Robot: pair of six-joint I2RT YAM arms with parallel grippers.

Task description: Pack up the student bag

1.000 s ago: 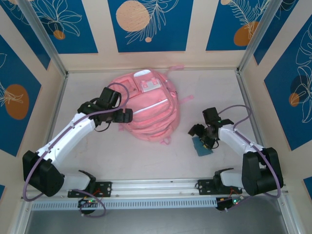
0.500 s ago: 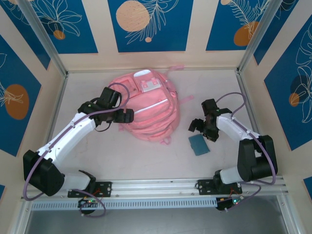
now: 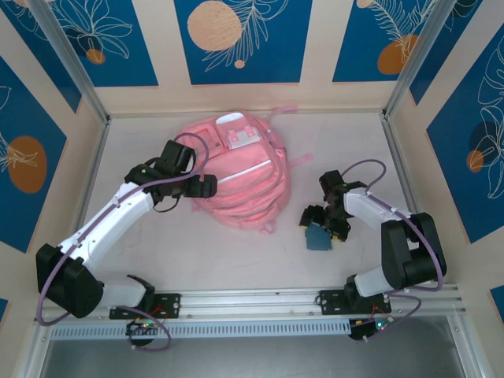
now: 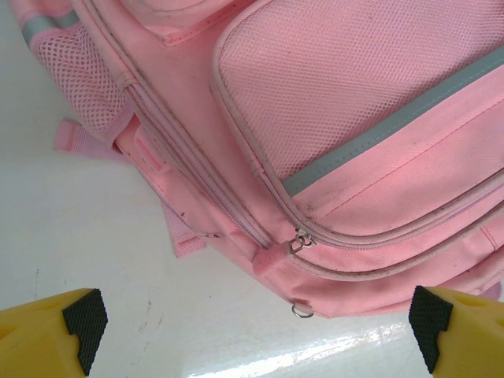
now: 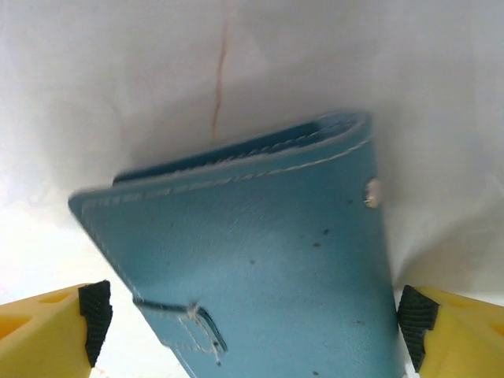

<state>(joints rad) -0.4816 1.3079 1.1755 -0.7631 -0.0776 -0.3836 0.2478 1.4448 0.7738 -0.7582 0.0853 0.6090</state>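
The student bag (image 3: 240, 177) lies flat mid-table, a soft pink backpack with a white patch near its far end. My left gripper (image 3: 206, 187) hovers open at the bag's left side. In the left wrist view the bag (image 4: 354, 102) shows mesh, a grey stripe and a pink zipper pull (image 4: 276, 253) just ahead of the open left gripper (image 4: 256, 327). A blue wallet-like case (image 3: 317, 238) lies on the table right of the bag. My right gripper (image 3: 321, 224) is down over it, open, its pads (image 5: 94, 323) standing either side of the case (image 5: 260, 236) without pinching it.
The table (image 3: 157, 260) is white, walled in by beige and blue panels with metal posts (image 3: 405, 63). A pink strap (image 3: 299, 161) trails from the bag's right side toward the right arm. A metal rail (image 3: 252, 301) runs along the near edge.
The right gripper lifted off toward the far side, then came back down over the blue case, now slightly further left. The case shifted a little left. The left arm stayed still.
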